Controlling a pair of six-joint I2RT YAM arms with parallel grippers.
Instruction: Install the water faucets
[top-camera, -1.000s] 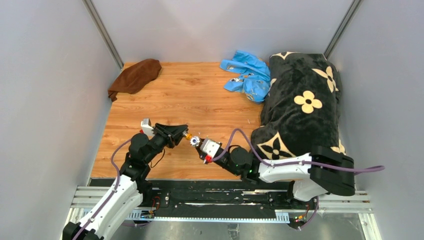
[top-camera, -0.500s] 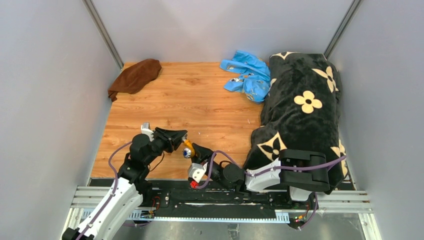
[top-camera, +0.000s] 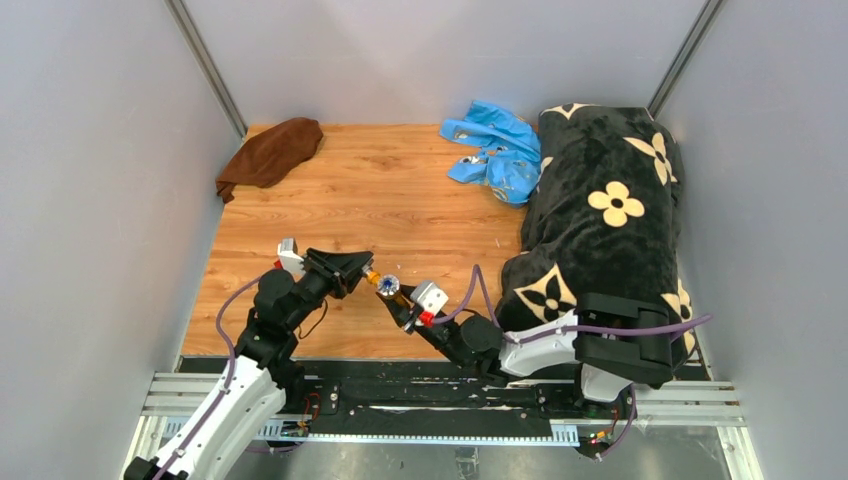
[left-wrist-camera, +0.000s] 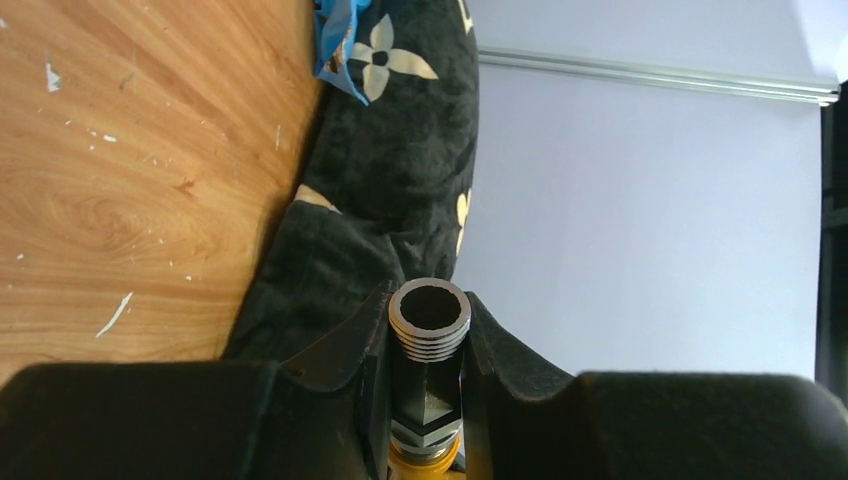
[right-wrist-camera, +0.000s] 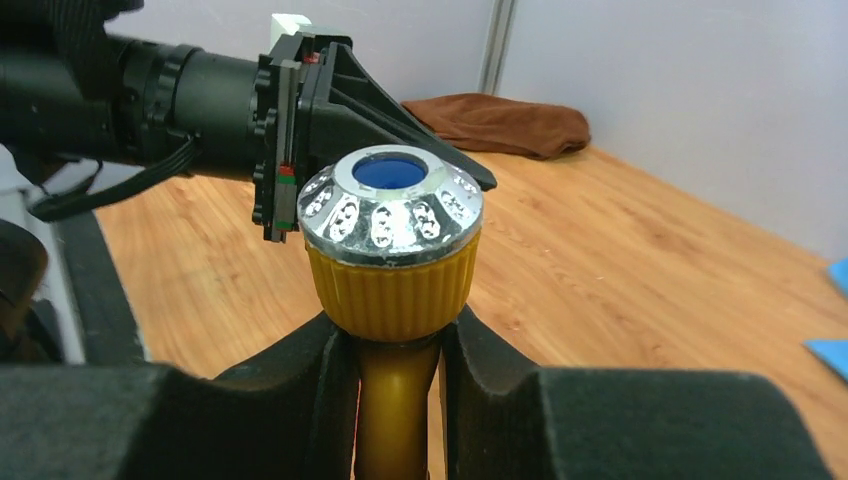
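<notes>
The water faucets hang as one joined piece well above the wooden table, between my two grippers. My left gripper is shut on the silver-grey fitting. Its threaded open end pokes out between the black fingers of the left gripper. My right gripper is shut on the brass-orange spout neck, below the ribbed orange collar and the round silver end with a blue centre. The right gripper faces the left gripper.
A black blanket with cream flowers covers the table's right side, close to the right arm. A bright blue plastic bag lies at the back centre and a brown cloth at the back left. Grey walls stand on three sides.
The right arm dipped toward the near edge, tilting the faucet, then came back up. Both grippers have stayed shut on the faucet. The left arm has barely moved.
</notes>
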